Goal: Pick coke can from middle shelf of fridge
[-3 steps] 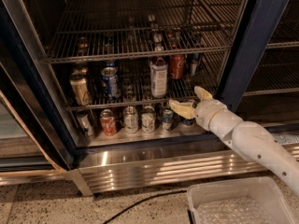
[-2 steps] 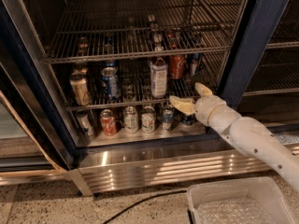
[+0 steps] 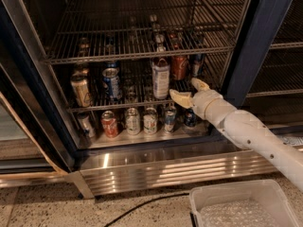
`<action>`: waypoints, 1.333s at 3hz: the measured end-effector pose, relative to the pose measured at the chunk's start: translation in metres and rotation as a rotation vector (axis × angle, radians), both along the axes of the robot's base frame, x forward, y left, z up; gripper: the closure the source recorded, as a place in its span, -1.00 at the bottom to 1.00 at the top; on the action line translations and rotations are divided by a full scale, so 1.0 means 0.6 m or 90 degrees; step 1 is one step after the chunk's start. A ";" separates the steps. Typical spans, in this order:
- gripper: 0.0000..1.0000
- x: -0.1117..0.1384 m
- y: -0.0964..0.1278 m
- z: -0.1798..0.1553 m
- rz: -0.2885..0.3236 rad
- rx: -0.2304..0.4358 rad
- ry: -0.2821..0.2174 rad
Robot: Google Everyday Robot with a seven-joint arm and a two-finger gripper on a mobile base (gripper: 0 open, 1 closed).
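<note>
Nearest the camera, a white plastic bin (image 3: 236,187) sits on speckled floor, before the ribbed steel base panel (image 3: 165,171) of the fridge (image 3: 253,41). Beyond it, the end effector (image 3: 189,91) hangs at the front right of the middle shelf (image 3: 94,107), its two fingers spread apart and holding nothing. Farther back on that shelf, the coke can (image 3: 179,68) stands upright just right of the white-labelled bottle (image 3: 161,77), apart from the fingers.

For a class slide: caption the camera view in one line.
Open gripper hovers at the fridge's middle shelf, just before the coke can.
</note>
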State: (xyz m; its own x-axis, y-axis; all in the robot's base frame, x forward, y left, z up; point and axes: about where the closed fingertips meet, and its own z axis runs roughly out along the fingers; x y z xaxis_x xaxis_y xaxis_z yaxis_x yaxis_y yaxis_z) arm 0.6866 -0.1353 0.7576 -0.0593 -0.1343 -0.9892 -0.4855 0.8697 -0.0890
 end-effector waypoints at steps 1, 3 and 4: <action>-0.26 0.022 0.022 -0.001 -0.003 -0.007 -0.003; -0.32 0.076 0.018 -0.002 -0.052 -0.022 -0.017; -0.40 0.078 -0.035 -0.007 -0.100 -0.026 -0.012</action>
